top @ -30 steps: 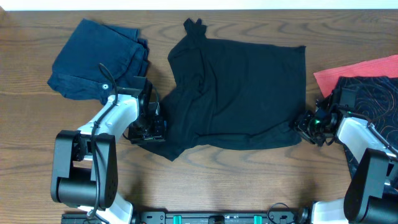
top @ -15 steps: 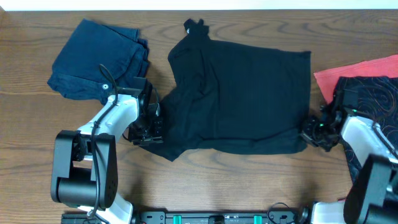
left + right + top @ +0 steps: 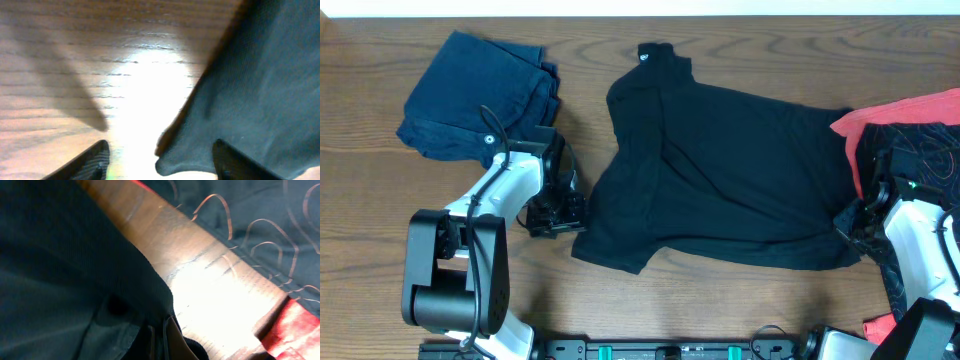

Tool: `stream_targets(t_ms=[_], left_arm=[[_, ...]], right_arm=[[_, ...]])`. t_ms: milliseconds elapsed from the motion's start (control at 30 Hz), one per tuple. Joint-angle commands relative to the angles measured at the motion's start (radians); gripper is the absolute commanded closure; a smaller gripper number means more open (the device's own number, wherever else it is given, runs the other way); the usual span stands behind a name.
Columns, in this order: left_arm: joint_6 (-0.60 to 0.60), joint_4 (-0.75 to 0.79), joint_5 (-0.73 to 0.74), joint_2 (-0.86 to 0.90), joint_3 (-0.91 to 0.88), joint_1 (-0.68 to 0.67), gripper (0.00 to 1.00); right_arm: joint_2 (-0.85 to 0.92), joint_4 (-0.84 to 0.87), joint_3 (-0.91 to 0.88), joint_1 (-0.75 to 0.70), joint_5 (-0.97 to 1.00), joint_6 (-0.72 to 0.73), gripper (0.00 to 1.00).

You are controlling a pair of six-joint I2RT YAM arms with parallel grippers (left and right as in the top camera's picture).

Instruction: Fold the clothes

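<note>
The left gripper (image 3: 560,212) has its two fingers (image 3: 95,161) wide apart; they hold nothing; bare wood of the table (image 3: 720,310) shows between them; the edge of the black T-shirt (image 3: 720,170) lies by the finger on the right of the left wrist view, and a small tip of the cloth pokes into the gap; the cloth lies flat on the wood there.

The right gripper (image 3: 848,222) has its fingers (image 3: 170,336) pressed tight together; they pinch the black T-shirt at its side, and the cloth bunches up just at the fingertips; past those fingertips is a strip of bare wood; past the wood lies a dark cloth with thin curly lines (image 3: 925,150), and a red cloth (image 3: 905,108) lies under it.

The black T-shirt lies spread on the table between the two grippers; it has some folds and is not smooth; its small white tag (image 3: 646,55) is at the far end, away from both grippers.

A dark blue garment (image 3: 470,95) lies folded beyond the left gripper, apart from the black T-shirt.
</note>
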Motion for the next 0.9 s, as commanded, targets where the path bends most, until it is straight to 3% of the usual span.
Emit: stream_targets(t_ms=[0,167,267,433,533,700,867], left_arm=[[0.001,0.023,0.058,0.000,-0.003,0.003,0.23],[0.002,0.096,0.141,0.001,-0.013,-0.008,0.20],[0.002,0.149,0.188,0.001,-0.047,-0.026,0.27],[0.002,0.216,0.191,0.001,-0.117,-0.060,0.60],[0.002,0.206,0.185,0.001,-0.128,-0.062,0.94],[0.005,0.119,0.173,-0.008,-0.118,-0.035,0.94],[0.005,-0.073,0.031,-0.072,-0.083,0.050,0.94]], right_arm=[[-0.010,0.000,0.012,-0.010,0.064,0.036,0.99],[-0.010,0.007,0.012,-0.010,0.028,0.035,0.99],[-0.010,0.008,0.012,-0.010,0.021,0.035,0.99],[-0.010,0.012,0.012,-0.010,0.011,0.035,0.99],[-0.010,0.018,0.012,-0.010,0.011,0.035,0.99],[-0.010,0.021,0.012,-0.010,0.013,0.035,0.99],[-0.010,0.022,0.012,-0.010,0.020,0.034,0.99]])
